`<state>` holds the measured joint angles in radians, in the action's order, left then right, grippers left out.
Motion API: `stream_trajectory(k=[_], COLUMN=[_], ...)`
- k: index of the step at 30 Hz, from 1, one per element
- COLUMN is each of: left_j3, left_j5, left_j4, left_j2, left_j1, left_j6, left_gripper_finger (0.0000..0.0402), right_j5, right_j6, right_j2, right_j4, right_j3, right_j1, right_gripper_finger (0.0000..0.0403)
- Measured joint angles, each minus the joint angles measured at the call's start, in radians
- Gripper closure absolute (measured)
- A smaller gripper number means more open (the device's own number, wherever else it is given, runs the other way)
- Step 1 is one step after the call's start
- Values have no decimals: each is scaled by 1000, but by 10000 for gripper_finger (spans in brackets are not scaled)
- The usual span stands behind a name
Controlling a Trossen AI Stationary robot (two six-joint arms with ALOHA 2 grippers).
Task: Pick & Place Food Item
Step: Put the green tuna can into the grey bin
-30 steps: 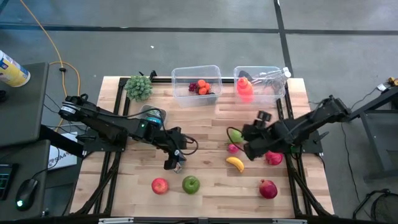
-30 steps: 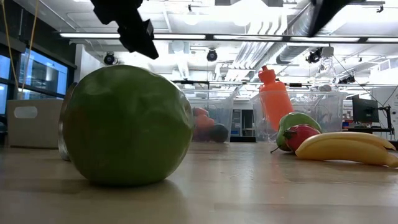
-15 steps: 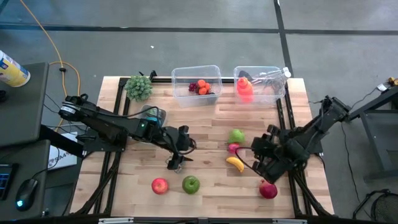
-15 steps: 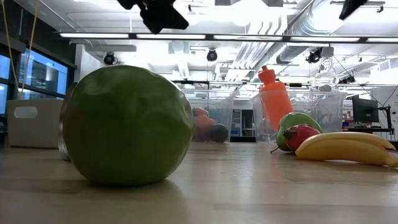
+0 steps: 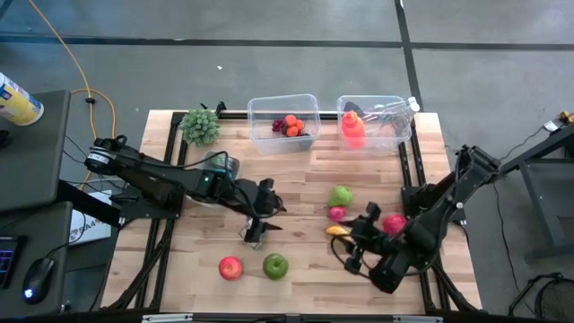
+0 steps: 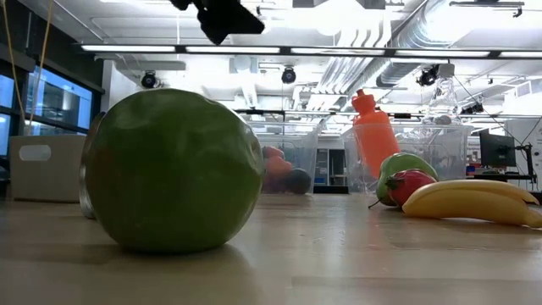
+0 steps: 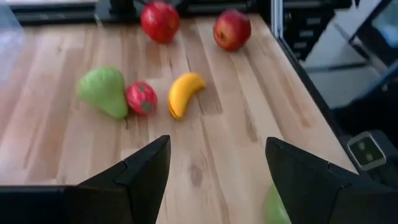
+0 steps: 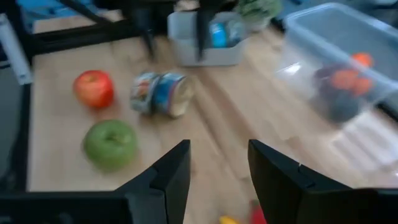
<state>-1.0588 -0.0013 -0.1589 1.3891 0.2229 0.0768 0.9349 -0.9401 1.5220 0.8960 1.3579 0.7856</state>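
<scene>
right gripper point(image 5: 352, 254) hovering just beside the banana point(image 5: 338, 231), on its near side, fingers parted with nothing between them, as seen in the right wrist view. left gripper point(image 5: 255, 231) parked mid-table, well apart from the banana on its far-left side, fingers spread wide and empty. red radish-like piece point(image 5: 336, 213) and green pear point(image 5: 341, 196) lying just beyond the banana, towards the clear bin point(image 5: 284, 123). probably lining up for the banana: best to turn the fingers across its narrow width, come down centred on the curve, keep clear of the radish piece, close only once low enough. green apple point(image 5: 275, 265) and red apple point(image 5: 230, 267) well left of the banana.
</scene>
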Motion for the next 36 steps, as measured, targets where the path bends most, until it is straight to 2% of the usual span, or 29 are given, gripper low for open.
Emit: stream_trajectory(k=[4,9,13,17,26,31,36], left_j3=[0,0,0,0,0,0,0], left_j5=[2,8,5,-42,-233,-243,-267], left_j4=[43,42,55,69,65,45,47], left_j2=[0,0,6,9,9,9,9], left_j1=[-7,-6,-6,-22,35,74,111], left_j6=[3,-125,-31,46,-6,-52,-77], left_gripper_finger=[147,147,147,147,146,143,115], right_j5=[-52,-46,-50,-55,-73,-73,-72], right_j6=[93,133,134,134,178,238,247], right_j2=[36,50,51,51,51,54,54], right_j4=[-72,-99,-98,-90,-86,-84,-84], right_j3=[0,0,0,0,0,0,0], right_j1=[0,-2,-2,0,0,0,-3], right_gripper_finger=[254,254,254,254,254,254,254])
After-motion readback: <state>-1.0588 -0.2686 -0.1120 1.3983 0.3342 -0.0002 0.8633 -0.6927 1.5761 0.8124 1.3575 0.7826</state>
